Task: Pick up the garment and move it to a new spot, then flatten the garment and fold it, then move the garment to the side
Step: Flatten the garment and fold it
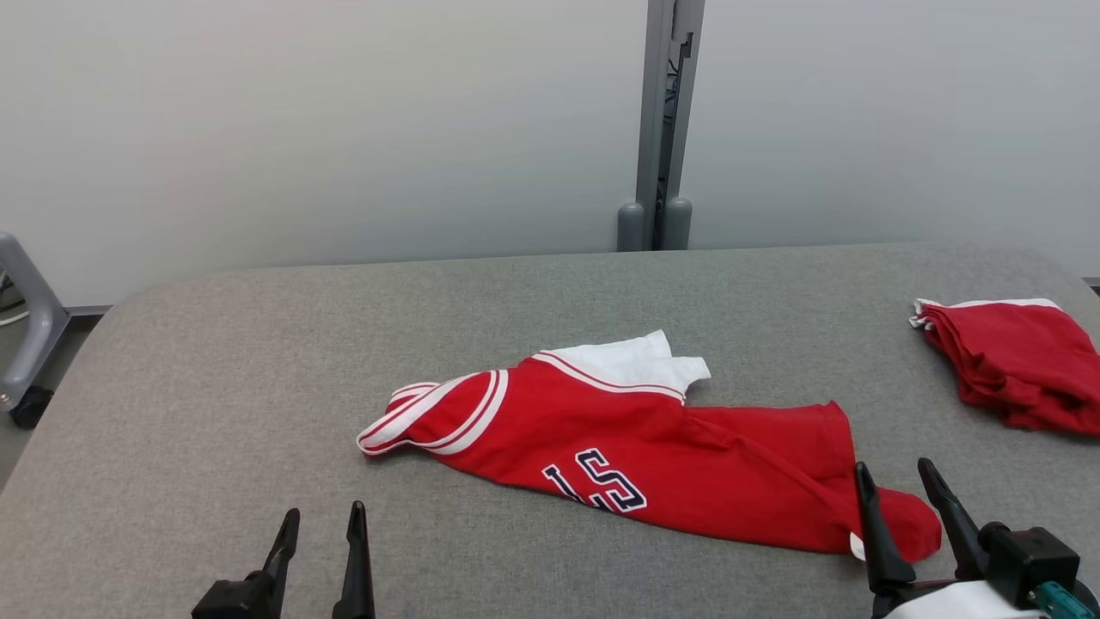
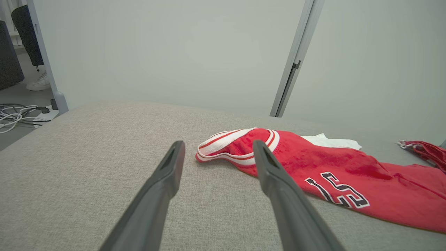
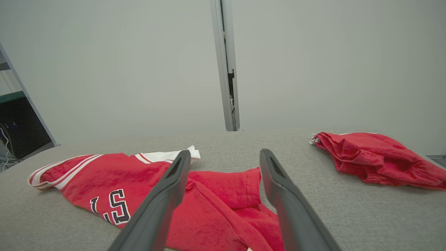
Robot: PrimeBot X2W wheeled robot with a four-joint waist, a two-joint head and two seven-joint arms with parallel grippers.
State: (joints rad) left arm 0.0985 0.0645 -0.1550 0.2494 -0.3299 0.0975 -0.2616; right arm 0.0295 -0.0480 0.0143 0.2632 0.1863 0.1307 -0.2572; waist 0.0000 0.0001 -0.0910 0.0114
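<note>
The garment [image 1: 636, 447] is a red jersey with white-striped trim and dark numerals, lying crumpled across the middle of the grey table [image 1: 215, 387]; it also shows in the left wrist view [image 2: 341, 167] and right wrist view [image 3: 209, 195]. My left gripper [image 1: 322, 526] hovers open near the table's front edge, left of the garment's striped collar end [image 2: 240, 146]. At the front right my right gripper [image 1: 898, 481] is open, its fingers standing over the garment's right end. Nothing is held by either one.
A second red garment [image 1: 1018, 361] lies bunched at the table's right edge, apart from the jersey [image 3: 376, 160]. A grey post [image 1: 662, 129] rises behind the table against the pale wall. Cables [image 2: 17, 116] lie on the floor to the left.
</note>
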